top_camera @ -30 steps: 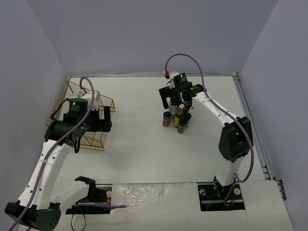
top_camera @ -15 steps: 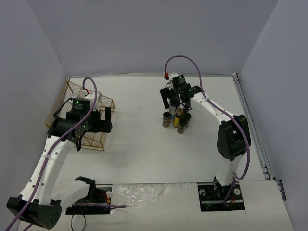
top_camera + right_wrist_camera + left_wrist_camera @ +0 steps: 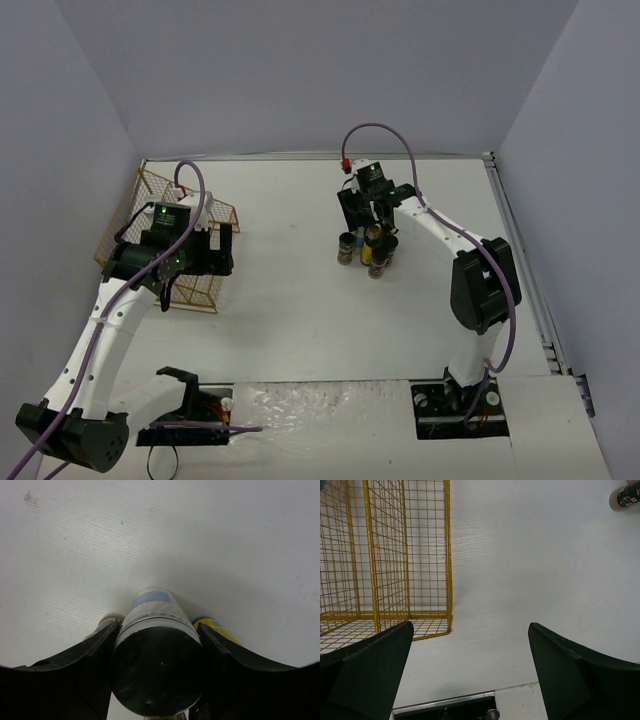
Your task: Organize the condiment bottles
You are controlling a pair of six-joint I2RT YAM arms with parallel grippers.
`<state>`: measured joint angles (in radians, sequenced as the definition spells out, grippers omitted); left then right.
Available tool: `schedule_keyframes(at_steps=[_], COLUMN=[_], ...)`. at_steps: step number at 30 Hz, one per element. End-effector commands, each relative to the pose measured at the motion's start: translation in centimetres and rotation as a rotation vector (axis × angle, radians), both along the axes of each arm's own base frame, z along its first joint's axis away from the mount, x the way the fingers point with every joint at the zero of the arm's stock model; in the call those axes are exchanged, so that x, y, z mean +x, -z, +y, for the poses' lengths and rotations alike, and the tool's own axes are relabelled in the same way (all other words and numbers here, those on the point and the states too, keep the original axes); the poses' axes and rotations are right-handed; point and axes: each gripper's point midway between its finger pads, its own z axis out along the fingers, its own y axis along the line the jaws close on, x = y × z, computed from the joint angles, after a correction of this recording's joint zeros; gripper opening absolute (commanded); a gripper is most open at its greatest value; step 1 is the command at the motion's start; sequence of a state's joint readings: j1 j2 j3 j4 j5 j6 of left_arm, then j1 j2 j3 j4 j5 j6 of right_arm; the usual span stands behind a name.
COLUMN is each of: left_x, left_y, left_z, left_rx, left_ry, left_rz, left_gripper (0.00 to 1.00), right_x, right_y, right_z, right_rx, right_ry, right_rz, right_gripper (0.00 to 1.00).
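Observation:
A cluster of condiment bottles stands upright in the middle of the table. My right gripper reaches down at the cluster's far side. In the right wrist view a white bottle with a blue label and a dark round cap sits between the fingers, and both fingers press against its sides. A yellow-filled bottle and a tan-rimmed one peek out behind the fingers. My left gripper hovers open with nothing in it beside the gold wire rack; its wrist view shows one dark bottle far off.
The gold wire rack lies on the table's left side, its corner just ahead of my left gripper. Grey walls enclose the table at the back and sides. A black fixture sits at the near edge by the left arm's base.
My right gripper has closed from wide open onto the white bottle and shifted slightly left over the cluster. The left arm has drifted a little; its gripper stays open.

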<state>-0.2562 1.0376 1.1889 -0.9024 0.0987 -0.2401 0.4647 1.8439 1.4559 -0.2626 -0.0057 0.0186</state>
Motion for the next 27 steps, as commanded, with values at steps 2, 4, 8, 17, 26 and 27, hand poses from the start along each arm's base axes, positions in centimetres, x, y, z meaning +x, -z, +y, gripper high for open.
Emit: schedule_keyframes(at_steps=[2,4,8,17,26,27], left_x=[0.7,0.7,0.7,0.8,0.2,0.1], left_y=[-2.3,-2.2,-2.3,-3.1,-5.3,-5.8], left_z=[-0.1,-0.1,0.0,0.7,1.7,1.9], left_rx=[-0.012,-0.009,-0.009,0.011,0.008,0.005], left_ry=[-0.012,-0.012,-0.012,-0.037,-0.083,-0.094], left_rz=[-0.070,-0.068,-0.075,-0.114,-0.228,-0.247], left_gripper=[0.97,0.97,0.97,0.97,0.97,0.97], right_x=[1.8,2.6,4.4,5.9,-3.7,-4.6], right_y=[-3.4,-4.2,-6.7,-14.9,-13.5,-13.1], right_z=[0.1,0.4,1.5,9.3,20.3,20.8], right_rx=[0.014,0.011,0.030,0.162,0.162,0.156], right_ry=[0.015,-0.003,-0.023,-0.208,-0.499,-0.514], right_rz=[-0.105,-0.130,-0.192,-0.346,-0.299,-0.290], right_gripper=[0.31,0.23,0.10,0.00,0.00,0.00])
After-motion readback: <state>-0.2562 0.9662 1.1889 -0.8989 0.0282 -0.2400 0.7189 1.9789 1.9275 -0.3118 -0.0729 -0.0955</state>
